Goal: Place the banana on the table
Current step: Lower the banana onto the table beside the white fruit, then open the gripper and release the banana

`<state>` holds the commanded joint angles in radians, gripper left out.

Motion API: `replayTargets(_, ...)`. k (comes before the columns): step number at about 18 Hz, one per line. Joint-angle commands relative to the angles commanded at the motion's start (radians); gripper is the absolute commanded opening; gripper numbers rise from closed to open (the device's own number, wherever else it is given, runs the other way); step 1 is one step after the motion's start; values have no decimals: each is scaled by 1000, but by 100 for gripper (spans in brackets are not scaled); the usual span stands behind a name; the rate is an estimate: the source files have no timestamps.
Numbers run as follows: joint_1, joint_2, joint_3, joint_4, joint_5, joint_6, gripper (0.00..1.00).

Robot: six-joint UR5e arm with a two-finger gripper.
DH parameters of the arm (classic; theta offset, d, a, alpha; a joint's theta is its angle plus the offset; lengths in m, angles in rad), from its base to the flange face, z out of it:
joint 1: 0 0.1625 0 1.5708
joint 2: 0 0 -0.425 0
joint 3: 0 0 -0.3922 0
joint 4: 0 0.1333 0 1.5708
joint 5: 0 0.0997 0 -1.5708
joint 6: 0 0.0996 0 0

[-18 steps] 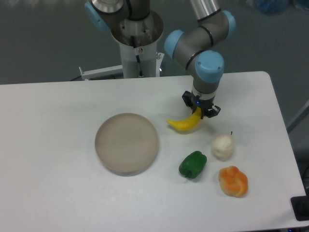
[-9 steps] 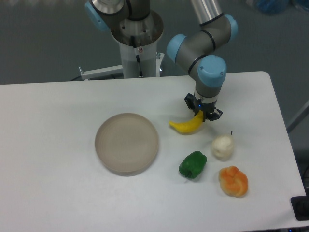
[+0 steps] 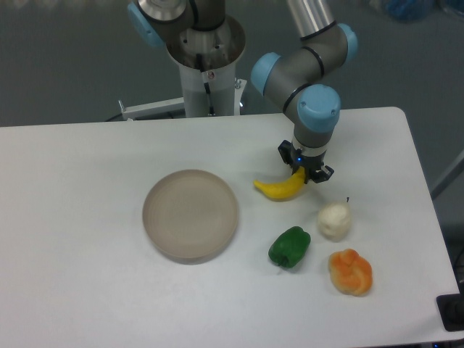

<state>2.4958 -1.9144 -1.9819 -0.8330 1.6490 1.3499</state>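
Note:
The yellow banana [image 3: 279, 188] lies low over the white table [image 3: 87, 290], right of the plate, its left end pointing at the plate. My gripper [image 3: 304, 172] is shut on the banana's right end, pointing straight down. I cannot tell whether the banana rests on the tabletop or hangs just above it.
A round beige plate [image 3: 191, 214] sits left of the banana. A white pear-like fruit [image 3: 334, 220], a green pepper [image 3: 289, 246] and a lumpy orange fruit [image 3: 350, 272] lie in front of the gripper. The robot base [image 3: 206, 65] stands behind the table.
The gripper with the banana has shifted slightly to the right over the first half second, then stayed still.

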Motion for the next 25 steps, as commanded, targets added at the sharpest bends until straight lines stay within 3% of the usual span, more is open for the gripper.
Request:
replayTargets(4,3,0,3,0,0,0,36)
replayTargets(13,8,9,69,-5,-9,-5,93)
replayTargets(15,8,11,110,-8,-11,-11,100)
replayTargets(20,11,-3,210,-8,-12,-18,100)
replayTargets(25,14,-61,339,-9,-12,-18,100)
